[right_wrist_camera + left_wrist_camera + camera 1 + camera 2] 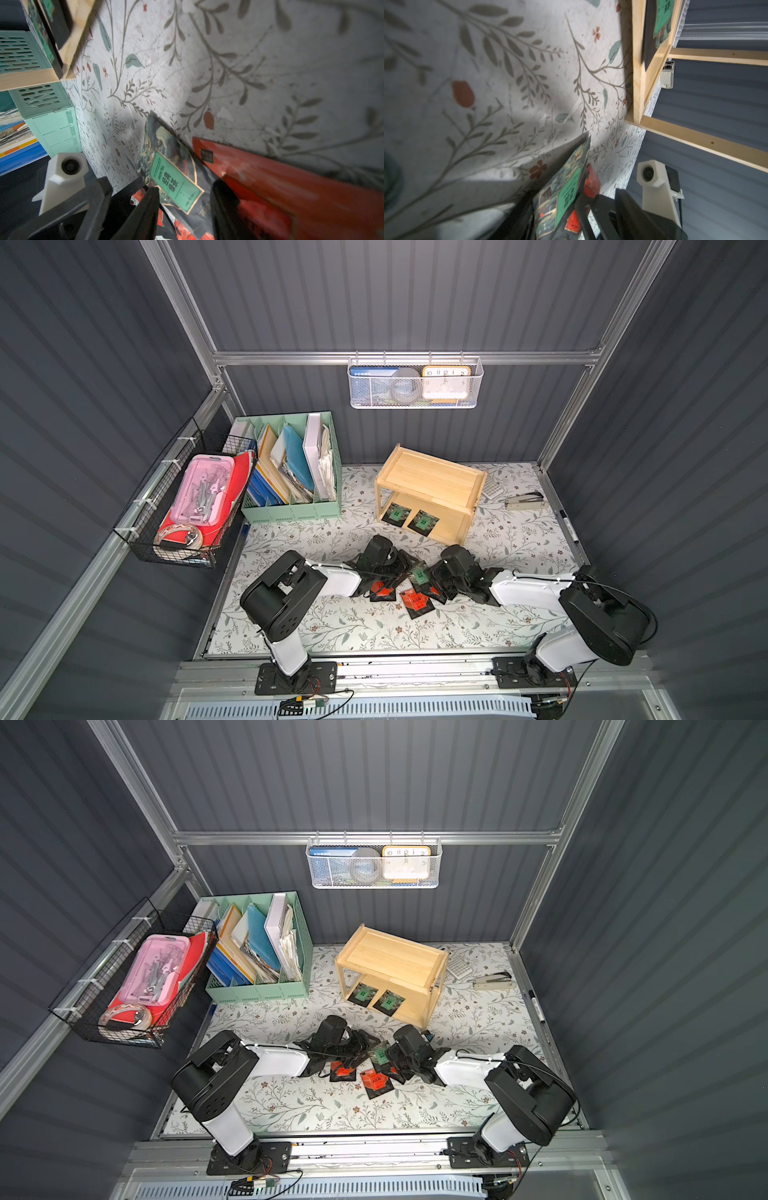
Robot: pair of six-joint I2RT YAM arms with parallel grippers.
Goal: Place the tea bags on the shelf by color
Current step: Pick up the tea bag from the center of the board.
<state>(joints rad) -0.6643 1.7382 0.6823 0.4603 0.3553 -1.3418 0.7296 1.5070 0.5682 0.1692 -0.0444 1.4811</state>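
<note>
The left claw (558, 205) and the right claw (187, 187) are standing around one tilted green tea bag (418, 575), and a grip cannot be told. Two green bags (397, 513) (423, 522) are lying on the shelf's (432, 481) lower level.

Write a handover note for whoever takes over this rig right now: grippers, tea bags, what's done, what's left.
Left gripper: jaws either side of the third green bag; grip unclear.
Right gripper: jaws apart around the same bag; grip unclear.
Shelf: two green bags on the lower tier; top tier bare.
Three red bags lie on the table by the grippers, one partly hidden.
Done: two greens shelved.
Left: the third green, then all three reds, probably on the top tier.
</note>
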